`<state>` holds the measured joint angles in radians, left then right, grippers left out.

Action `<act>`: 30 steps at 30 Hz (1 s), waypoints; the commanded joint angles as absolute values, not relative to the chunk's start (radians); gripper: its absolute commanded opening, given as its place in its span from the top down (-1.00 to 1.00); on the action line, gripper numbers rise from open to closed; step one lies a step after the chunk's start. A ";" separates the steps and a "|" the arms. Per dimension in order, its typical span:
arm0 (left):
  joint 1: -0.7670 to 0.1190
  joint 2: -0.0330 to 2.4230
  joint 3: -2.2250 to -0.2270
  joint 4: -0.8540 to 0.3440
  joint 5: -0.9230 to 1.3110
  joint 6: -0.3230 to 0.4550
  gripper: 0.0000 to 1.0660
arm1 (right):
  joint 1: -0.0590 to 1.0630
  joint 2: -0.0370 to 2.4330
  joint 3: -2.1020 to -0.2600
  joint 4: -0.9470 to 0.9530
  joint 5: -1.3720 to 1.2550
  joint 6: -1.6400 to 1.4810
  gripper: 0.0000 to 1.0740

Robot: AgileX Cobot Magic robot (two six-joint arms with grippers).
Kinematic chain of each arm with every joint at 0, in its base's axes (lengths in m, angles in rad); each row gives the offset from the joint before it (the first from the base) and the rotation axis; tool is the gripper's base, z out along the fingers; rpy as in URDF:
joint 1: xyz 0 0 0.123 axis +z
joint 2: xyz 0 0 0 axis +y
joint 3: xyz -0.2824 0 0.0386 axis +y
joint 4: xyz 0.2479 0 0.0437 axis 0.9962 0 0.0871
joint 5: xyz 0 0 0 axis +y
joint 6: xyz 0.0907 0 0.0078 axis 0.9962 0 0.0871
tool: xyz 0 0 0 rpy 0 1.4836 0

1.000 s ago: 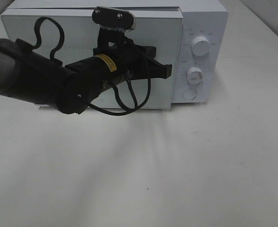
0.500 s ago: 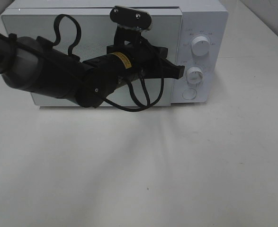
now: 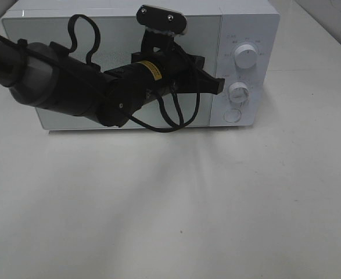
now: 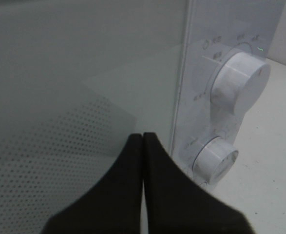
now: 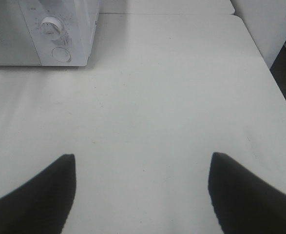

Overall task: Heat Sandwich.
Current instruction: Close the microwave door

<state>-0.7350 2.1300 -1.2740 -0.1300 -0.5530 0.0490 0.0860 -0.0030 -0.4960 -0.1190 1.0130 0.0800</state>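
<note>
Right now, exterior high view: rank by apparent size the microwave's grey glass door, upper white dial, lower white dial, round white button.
grey glass door
upper white dial and lower white dial: too alike to rank
round white button

We see the microwave (image 3: 248,20) at the table's (image 3: 216,221) rear, our left gripper (image 3: 218,86) before its door's (image 3: 118,40) right edge, just left of two stacked dials (image 3: 246,57).

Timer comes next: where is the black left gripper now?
Exterior high view: the black left gripper, shut, is at the right edge of the white microwave door, just left of the lower white dial.
</note>
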 commanded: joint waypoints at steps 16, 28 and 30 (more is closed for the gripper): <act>-0.688 2.129 -1.296 -0.218 -0.595 0.045 1.00 | 0.081 -0.032 -0.495 -0.122 0.997 0.072 -0.35; -0.737 2.096 -1.289 -0.213 -0.568 0.045 1.00 | 0.081 -0.032 -0.495 -0.122 0.997 0.072 -0.35; -0.752 2.091 -1.289 -0.215 -0.514 0.046 1.00 | 0.081 -0.032 -0.495 -0.122 0.997 0.072 -0.35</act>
